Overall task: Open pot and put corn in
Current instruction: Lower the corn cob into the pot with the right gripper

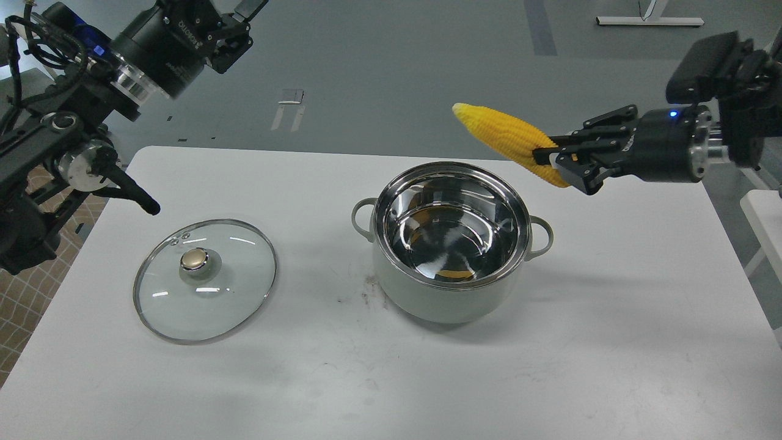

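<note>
Pot [451, 244] open mid-table, glass lid [205, 280] flat to its left. Corn [510, 142] clamped in right gripper [559, 160], raised beyond pot's far-right rim; drop still pending. Left gripper [235, 24] lifted away, finger state unclear.

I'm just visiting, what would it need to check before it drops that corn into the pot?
1. Lid off: ok, glass lid lies on the table, left of the pot.
2. Pot empty: ok, only reflections inside.
3. Corn gripped: ok, right gripper clamps its thick end.
4. Corn above pot: not ok, it hangs past the far right rim.
5. Left gripper out of the way: ok, raised at far left.
</note>
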